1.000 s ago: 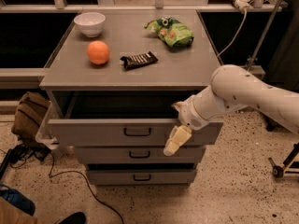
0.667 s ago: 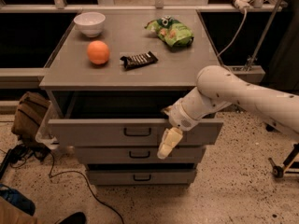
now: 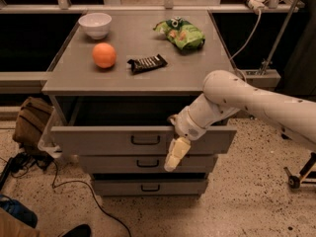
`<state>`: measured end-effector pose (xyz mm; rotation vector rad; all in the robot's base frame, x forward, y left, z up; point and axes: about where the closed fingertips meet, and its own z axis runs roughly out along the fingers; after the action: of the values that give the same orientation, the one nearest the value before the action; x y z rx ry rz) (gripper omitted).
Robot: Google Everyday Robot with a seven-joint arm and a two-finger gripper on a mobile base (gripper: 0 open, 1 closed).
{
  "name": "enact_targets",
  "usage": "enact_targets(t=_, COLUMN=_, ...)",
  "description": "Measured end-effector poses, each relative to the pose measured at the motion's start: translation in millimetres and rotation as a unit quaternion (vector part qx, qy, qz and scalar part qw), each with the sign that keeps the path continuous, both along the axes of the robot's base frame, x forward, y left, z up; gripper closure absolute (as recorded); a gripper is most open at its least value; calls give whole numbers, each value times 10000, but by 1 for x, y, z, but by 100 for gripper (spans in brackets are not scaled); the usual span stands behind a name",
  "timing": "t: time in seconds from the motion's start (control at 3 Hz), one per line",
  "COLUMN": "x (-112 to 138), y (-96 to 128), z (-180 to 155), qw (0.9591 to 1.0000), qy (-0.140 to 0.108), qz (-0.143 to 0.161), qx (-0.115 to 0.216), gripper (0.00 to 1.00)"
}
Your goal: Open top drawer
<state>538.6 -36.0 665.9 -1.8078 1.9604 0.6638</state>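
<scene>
Plainly, the job is looking mostly done. Starting at the left, a brown fabric bag (image 3: 30,122) is slumping on the floor at nine o'clock from the grey three-drawer cabinet (image 3: 192,75), with black cables (image 3: 54,181) trailing below it.

On the cabinet top, a white round bowl (image 3: 95,23) is sitting at ten o'clock. A round orange fruit (image 3: 104,55) is lying just beside it towards six. A dark wrapped snack bar (image 3: 147,63) is resting near the centre, and a green crinkled snack bag (image 3: 181,32) is lying at one o'clock.

The wide grey top drawer (image 3: 94,141) is standing forward of the cabinet body, with a dark open gap showing behind its flat front. Its small black bar handle (image 3: 145,140) is showing uncovered at the centre of the front. The two shallower grey lower drawers (image 3: 148,174) are sitting untouched, the bottom one slightly open.

The cream-coloured gripper (image 3: 177,154) is hanging in front of the drawer face at about four o'clock from the handle and apart from it. It is pointing down, with nothing visibly in it. Whether the claw is open or closed cannot be told. The white robot arm (image 3: 256,100) is reaching in from three o'clock.

I judge the pull to be largely finished. At most a little more travel is remaining, besides clearing the arm away.
</scene>
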Motion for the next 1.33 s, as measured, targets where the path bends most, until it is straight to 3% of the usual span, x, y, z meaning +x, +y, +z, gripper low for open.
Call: enact_targets(t=1.33, x=-30, y=7, z=1, qw=9998, qy=176, qz=53, qx=89, gripper=0)
